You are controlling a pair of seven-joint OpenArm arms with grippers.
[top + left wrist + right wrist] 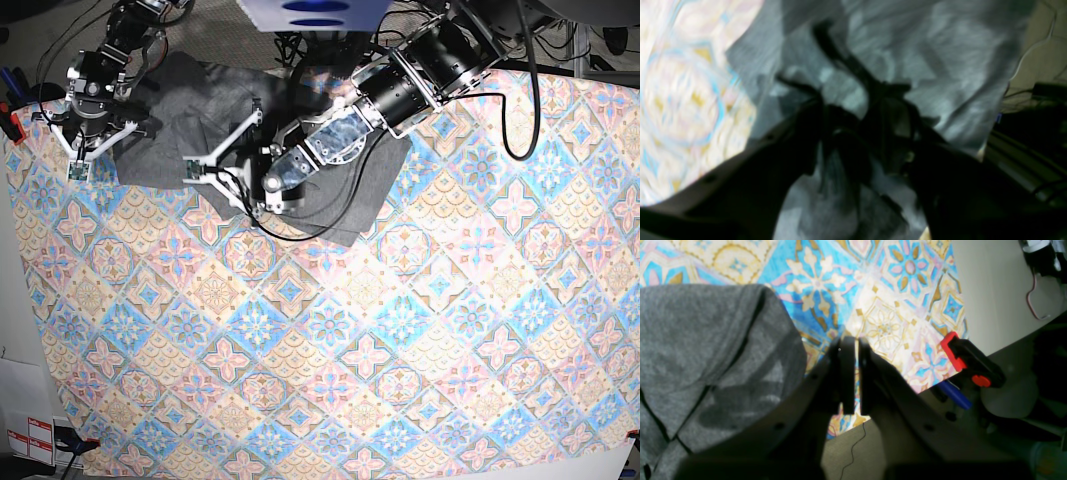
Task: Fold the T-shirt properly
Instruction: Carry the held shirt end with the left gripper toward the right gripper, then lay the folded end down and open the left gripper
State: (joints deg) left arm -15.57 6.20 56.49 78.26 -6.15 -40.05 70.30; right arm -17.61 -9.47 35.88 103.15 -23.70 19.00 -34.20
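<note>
The grey T-shirt [170, 100] lies rumpled at the table's far left in the base view. My left gripper [225, 170] reaches over its middle. In the blurred left wrist view the dark fingers [800, 126] are closing at the gripper's tip [860, 110] with bunched grey T-shirt [957, 66] cloth between and around them. My right gripper [856, 340] is shut and empty, hovering above the tablecloth [887, 306] just beside the T-shirt's [706, 340] rounded edge. In the base view it [85, 150] sits at the shirt's left edge. The white printed mark is out of view.
The pastel tile-patterned tablecloth [400, 330] covers the table. A red and black clamp [968, 365] grips the table's edge near my right gripper, also at the base view's left edge [10, 115]. My left arm's thin black cable [330, 200] hangs above the shirt.
</note>
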